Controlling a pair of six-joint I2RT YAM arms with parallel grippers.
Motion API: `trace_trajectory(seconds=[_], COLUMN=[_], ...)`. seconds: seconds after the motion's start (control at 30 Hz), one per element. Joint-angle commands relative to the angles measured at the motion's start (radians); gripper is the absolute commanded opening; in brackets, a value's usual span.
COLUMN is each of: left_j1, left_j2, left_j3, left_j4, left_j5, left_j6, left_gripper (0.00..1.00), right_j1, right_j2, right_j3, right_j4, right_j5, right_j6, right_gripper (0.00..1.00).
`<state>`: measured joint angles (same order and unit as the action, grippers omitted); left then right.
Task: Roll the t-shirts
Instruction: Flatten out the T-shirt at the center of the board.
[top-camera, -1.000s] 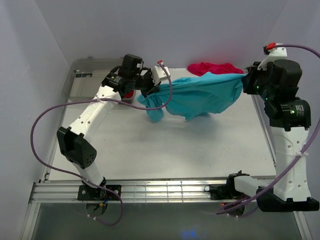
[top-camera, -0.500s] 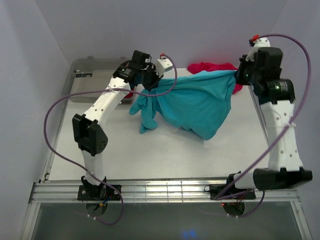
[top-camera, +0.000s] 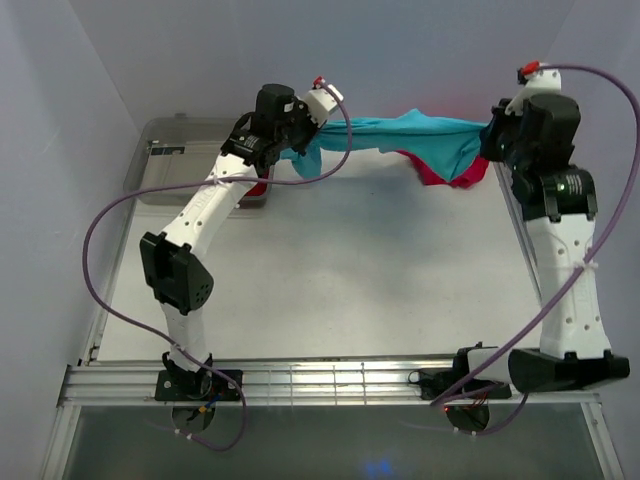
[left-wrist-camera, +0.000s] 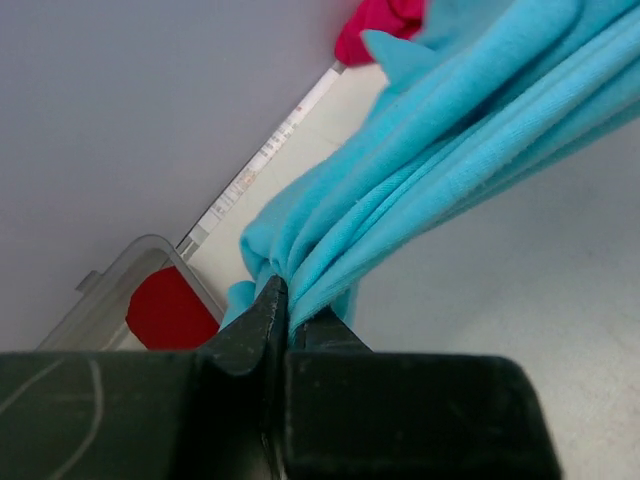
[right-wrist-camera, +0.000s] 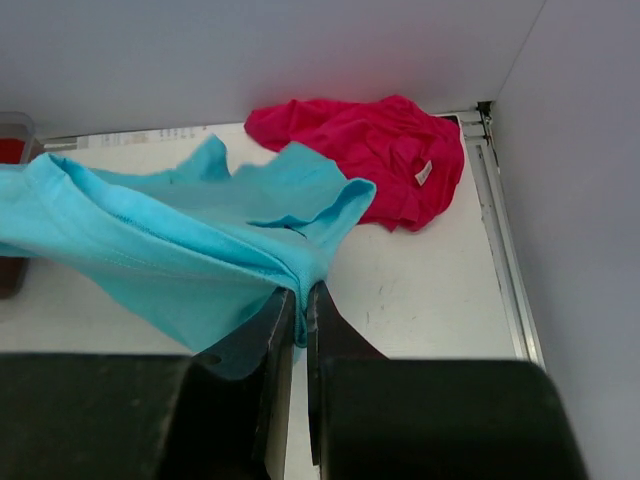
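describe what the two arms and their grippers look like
Both are alike: the left arm and right arm have white links, black joint housings and black bases. A purple cable runs loosely along each, and there is a red cap near each wrist. The left gripper and right gripper have matt black fingers tapering to thin tips.

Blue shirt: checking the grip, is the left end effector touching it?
Touching. Left wrist view shows the left end effector clamped on the bunched blue shirt.

One turquoise t-shirt, one magenta t-shirt, one red t-shirt, and one clear bin.
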<state>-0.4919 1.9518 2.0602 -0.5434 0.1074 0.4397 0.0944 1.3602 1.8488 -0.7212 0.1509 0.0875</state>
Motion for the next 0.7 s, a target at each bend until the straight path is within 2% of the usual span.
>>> trace_trajectory(seconds=[0.0, 0.03, 0.07, 0.13, 0.2, 0.27, 0.33, 0.4, 0.43, 0.53, 0.63, 0.67], left_j1=[-0.022, -0.034, -0.065, -0.103, -0.152, -0.157, -0.157, -0.155, -0.155, -0.145, -0.119, -0.113], left_j2=[-0.093, -0.114, -0.122, -0.136, -0.162, -0.22, -0.261, -0.309, -0.318, -0.335, -0.323, -0.317], left_j3=[-0.145, -0.237, -0.279, -0.381, -0.443, -0.537, -0.587, -0.652, -0.673, -0.753, -0.816, -0.83], left_j4=[-0.007, -0.026, -0.047, -0.166, -0.251, -0.293, -0.293, -0.293, -0.296, -0.293, -0.221, -0.186], left_j5=[-0.002, 0.011, 0.029, 0.119, 0.204, 0.303, 0.29, 0.233, 0.16, 0.068, -0.047, -0.142], left_j6=[0.083, 0.1, 0.137, 0.169, 0.214, 0.209, 0.203, 0.203, 0.202, 0.195, 0.191, 0.191], left_gripper=[0.11, 0.16, 0.39, 0.65, 0.8, 0.8, 0.8, 0.79, 0.74, 0.61, 0.61, 0.61], right_j1=[-0.012, -0.012, -0.012, -0.013, -0.013, -0.019, -0.025, -0.028, -0.028, -0.028, -0.03, -0.032], right_j2=[-0.13, -0.18, -0.199, -0.234, -0.249, -0.257, -0.251, -0.243, -0.234, -0.219, -0.208, -0.207], right_j3=[-0.332, -0.405, -0.468, -0.609, -0.716, -0.767, -0.815, -0.832, -0.844, -0.847, -0.823, -0.81], right_j4=[0.152, 0.176, 0.195, 0.195, 0.197, 0.197, 0.197, 0.203, 0.209, 0.221, 0.218, 0.218], right_j5=[0.004, 0.003, 0.022, 0.047, 0.075, 0.094, 0.093, 0.061, 0.046, 0.015, 0.045, 0.047], right_j6=[0.034, 0.05, 0.063, 0.09, 0.1, 0.107, 0.122, 0.132, 0.141, 0.149, 0.149, 0.147], right_gripper=[0.08, 0.08, 0.08, 0.08, 0.08, 0.08, 0.08, 0.08, 0.08, 0.08, 0.08, 0.08])
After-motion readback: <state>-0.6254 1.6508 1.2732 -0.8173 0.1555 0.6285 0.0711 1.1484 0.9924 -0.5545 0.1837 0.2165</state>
